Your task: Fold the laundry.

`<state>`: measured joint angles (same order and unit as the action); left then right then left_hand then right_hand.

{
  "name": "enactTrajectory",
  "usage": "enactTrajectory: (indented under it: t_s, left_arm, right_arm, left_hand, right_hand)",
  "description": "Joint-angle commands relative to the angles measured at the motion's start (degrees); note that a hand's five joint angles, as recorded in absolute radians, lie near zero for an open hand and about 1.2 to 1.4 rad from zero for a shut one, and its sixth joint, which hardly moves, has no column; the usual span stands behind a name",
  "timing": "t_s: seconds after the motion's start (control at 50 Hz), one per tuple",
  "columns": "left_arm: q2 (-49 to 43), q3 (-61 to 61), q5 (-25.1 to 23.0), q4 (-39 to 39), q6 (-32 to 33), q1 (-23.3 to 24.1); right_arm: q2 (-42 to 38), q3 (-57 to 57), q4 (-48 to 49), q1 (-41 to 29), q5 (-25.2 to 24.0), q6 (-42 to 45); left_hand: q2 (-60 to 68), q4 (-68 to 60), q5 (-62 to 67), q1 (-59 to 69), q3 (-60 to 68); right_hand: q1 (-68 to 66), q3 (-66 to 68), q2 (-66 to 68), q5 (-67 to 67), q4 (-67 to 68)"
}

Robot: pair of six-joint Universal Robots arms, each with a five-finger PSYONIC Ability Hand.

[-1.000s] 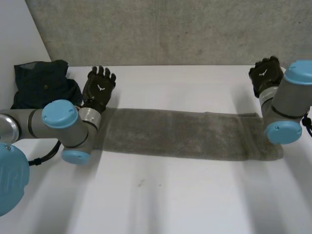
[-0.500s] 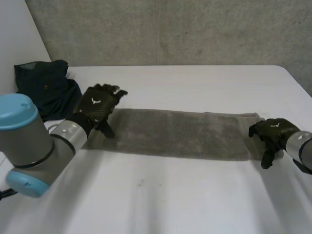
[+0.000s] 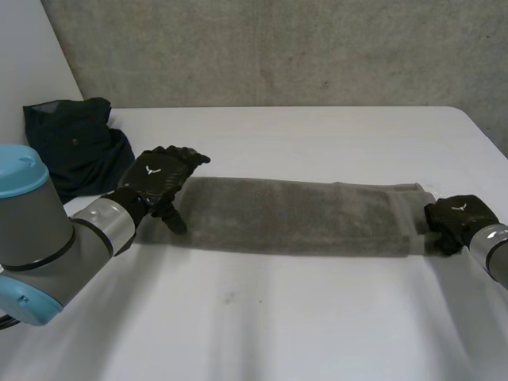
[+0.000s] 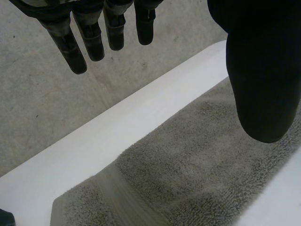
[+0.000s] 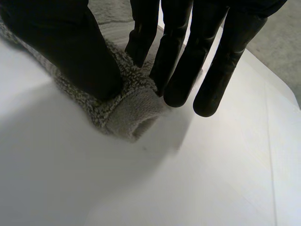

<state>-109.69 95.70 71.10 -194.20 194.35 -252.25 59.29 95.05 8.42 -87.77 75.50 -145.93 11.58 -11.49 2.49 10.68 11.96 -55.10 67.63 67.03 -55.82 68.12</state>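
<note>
Because the towel is thick, soft terry, I judge it light and limp: it bends wherever it is lifted, it hardly slips, and nothing in it can break. The best hold is at the corners of the two short ends, so that the long strip hangs evenly.

At one end, the right hand has the towel's end between its thumb and its straight fingers. The thumb presses on the pile, the fingertips stand at the other side of the bunched edge, and the cloth rises between them, so it looks pinched.

The left hand hovers over the other end with straight fingers and holds nothing. The towel lies under its thumb and palm, and its fingertips point past the towel's far edge. I cannot tell if the thumb tip touches.

The strip lies flat on the table between both hands. Farther back, beside the left hand and apart from the towel, a heap of dark clothes waits.
</note>
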Motion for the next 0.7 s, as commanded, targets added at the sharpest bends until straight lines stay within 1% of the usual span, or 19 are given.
enactTrajectory:
  t_s: [0.02,0.12,0.2,0.24,0.28,0.34,0.4,0.42,0.48,0.5,0.56,0.58,0.64,0.66,0.7]
  left_arm:
    - [0.4,0.0,0.0,0.2,0.0,0.0]
    - [1.1,0.1,0.0,0.6,-0.2,0.1]
    - [1.9,0.6,0.0,0.6,-0.2,0.1]
    - [2.5,0.8,0.0,0.6,-0.3,0.1]
    - [2.7,0.9,0.0,0.6,-0.4,0.1]
    - [3.1,0.9,0.1,0.7,-0.4,0.1]
    - [3.4,0.9,0.1,0.6,-0.4,0.0]
    - [3.5,0.9,0.1,0.6,-0.4,0.0]
    - [4.0,0.9,0.2,0.6,-0.5,0.0]
    - [4.2,0.9,0.3,0.6,-0.5,-0.1]
    - [5.2,0.9,1.4,0.5,-0.5,-0.1]
    - [5.4,0.9,2.1,0.3,-0.5,-0.2]
    - [6.2,0.8,5.7,-0.1,-0.5,-0.3]
    - [6.4,0.8,6.8,-0.3,-0.6,-0.4]
    - [6.5,0.8,9.4,-0.6,-0.6,-0.7]
  right_arm:
    - [0.8,-0.1,-0.7,4.3,-0.2,0.4]
    - [2.8,-0.6,-0.7,8.2,-0.1,2.8]
    - [3.6,-2.2,-0.6,12.0,0.4,9.5]
    - [4.1,-3.4,-0.4,14.4,1.4,14.3]
    - [4.3,-5.0,-0.2,15.5,3.0,17.8]
    - [4.2,-6.9,-0.1,14.7,4.2,19.5]
    - [4.7,-9.1,0.5,8.5,3.6,17.7]
    - [5.1,-10.2,1.1,4.4,2.5,16.2]
    - [6.3,-11.3,2.9,-1.9,0.4,14.3]
    - [6.9,-11.8,4.0,-6.3,-1.0,13.8]
    - [7.5,-12.5,5.6,-13.5,-3.2,13.6]
    - [7.5,-13.4,6.2,-18.4,-4.3,13.4]
    - [6.5,-14.7,6.5,-25.3,-5.8,13.2]
    - [4.6,-15.6,6.6,-29.9,-6.5,13.2]
    - [2.1,-16.7,6.6,-33.3,-7.1,13.5]
  left_hand:
    - [-0.7,0.6,-1.6,0.2,-1.1]
    - [-0.7,0.6,-1.6,0.2,-1.1]
    - [-0.7,0.6,-1.6,0.2,-1.1]
    - [-0.7,0.6,-1.6,0.2,-1.1]
    - [-0.7,0.6,-1.6,0.2,-1.1]
    - [-0.7,0.6,-1.6,0.2,-1.1]
    - [-0.7,0.6,-1.6,0.2,-1.1]
    - [-0.7,0.6,-1.6,0.2,-1.1]
    - [-0.7,0.6,-1.6,0.2,-1.1]
    - [-0.7,0.6,-1.6,0.2,-1.1]
    - [-0.7,0.6,-1.6,0.2,-1.1]
    - [-0.9,0.8,-1.8,0.0,-1.2]
    - [-1.0,0.9,-1.9,-0.1,-1.4]
    - [-1.2,1.1,-2.1,-0.3,-1.6]
    - [-1.6,1.5,-2.5,-0.7,-2.0]
  right_hand:
    - [-24.9,12.4,13.0,-14.2,11.9]
    - [-24.9,12.4,13.0,-14.2,11.9]
    - [-24.9,12.4,13.0,-14.2,11.9]
    - [-24.9,12.4,13.0,-14.2,11.9]
    - [-24.9,12.4,13.0,-14.2,11.9]
    - [-24.9,12.4,13.0,-14.2,11.9]
    - [-24.9,12.4,13.0,-14.2,11.9]
    - [-24.9,12.4,13.0,-14.2,11.9]
    - [-24.9,12.4,13.0,-14.2,11.9]
    - [-24.9,12.4,13.0,-14.2,11.9]
    - [-24.9,12.4,13.0,-14.2,11.9]
    - [-24.9,12.4,13.0,-14.2,11.9]
    - [-24.9,12.4,13.0,-14.2,11.9]
    - [-24.9,12.4,13.0,-14.2,11.9]
    - [-24.9,12.4,13.0,-14.2,11.9]
